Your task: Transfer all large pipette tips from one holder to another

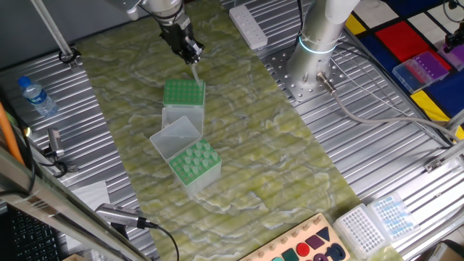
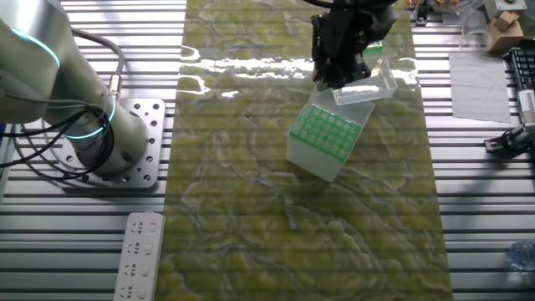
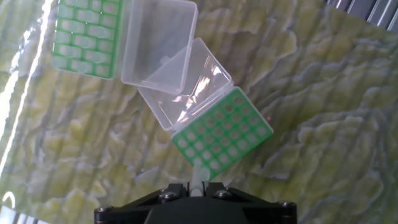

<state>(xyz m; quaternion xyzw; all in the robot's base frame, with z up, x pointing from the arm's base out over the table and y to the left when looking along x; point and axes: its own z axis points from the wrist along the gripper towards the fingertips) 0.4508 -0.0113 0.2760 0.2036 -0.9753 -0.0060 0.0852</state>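
Nearest the hand camera, our black two-finger pincer [image 3: 196,186] is pinching one pale translucent tapered pipette tip [image 3: 196,177], hanging just above the green-topped clear plastic holder [image 3: 222,130]. We are judging insertion is next, calling for aligning over an open hole.

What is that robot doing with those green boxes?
The robot's gripper is pinching one pipette tip, a thin whitish plastic cone, and holding it just above one green holder. That holder's holes look empty in the hand view. The other holder sits nearby on the green mat and looks partly filled with tips. Both clear lids are flipped open. It looks like the tips are being moved between the boxes, one at a time.
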